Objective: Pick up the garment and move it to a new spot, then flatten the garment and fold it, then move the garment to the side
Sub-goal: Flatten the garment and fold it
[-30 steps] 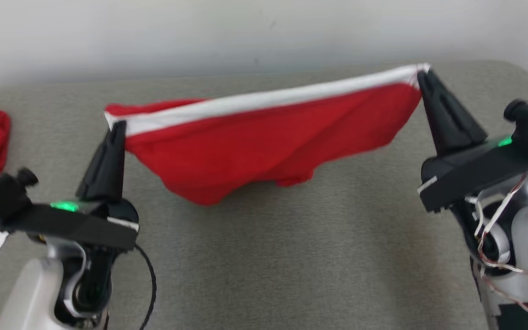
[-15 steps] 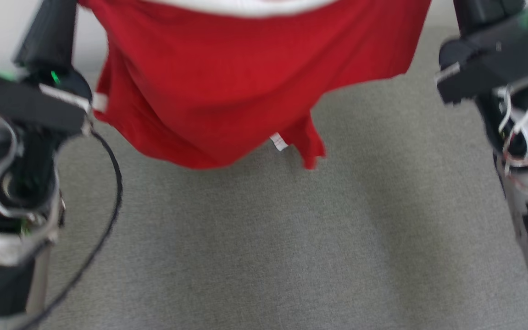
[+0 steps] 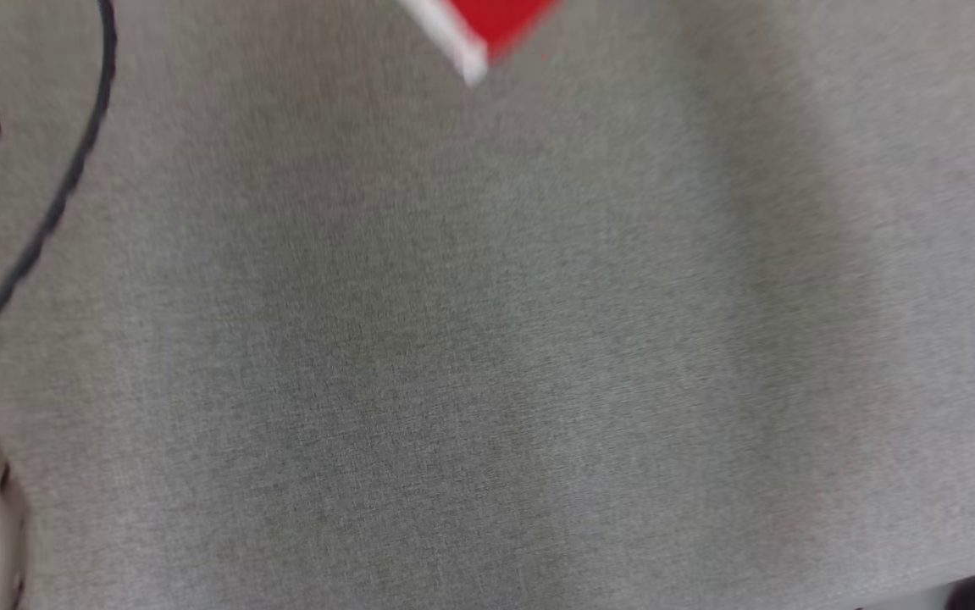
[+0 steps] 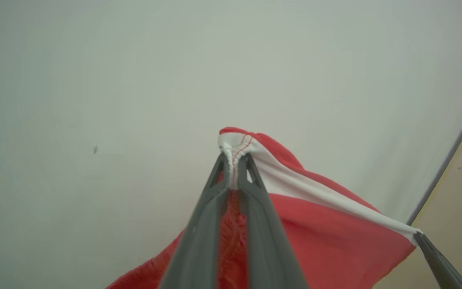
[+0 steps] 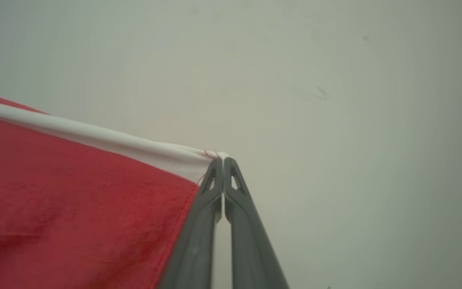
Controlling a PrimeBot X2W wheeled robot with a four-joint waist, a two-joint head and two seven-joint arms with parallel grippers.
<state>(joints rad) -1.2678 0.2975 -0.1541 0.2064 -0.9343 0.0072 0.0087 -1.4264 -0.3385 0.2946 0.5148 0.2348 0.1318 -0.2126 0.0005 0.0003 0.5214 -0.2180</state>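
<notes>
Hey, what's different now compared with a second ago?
The head camera has tipped down over the grey surface, so a corner of the red garment now hangs at that view's top edge. The left pincer and right pincer stay shut on its white-banded corners, cloth stretched between them.

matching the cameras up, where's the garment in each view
Head view: garment is a red corner at the top edge, centre.
Left wrist view: garment runs from centre to lower right, its corner pinched by the left gripper.
Right wrist view: garment at lower left, its corner pinched by the right gripper.
Shared landmark: its white band.
</notes>
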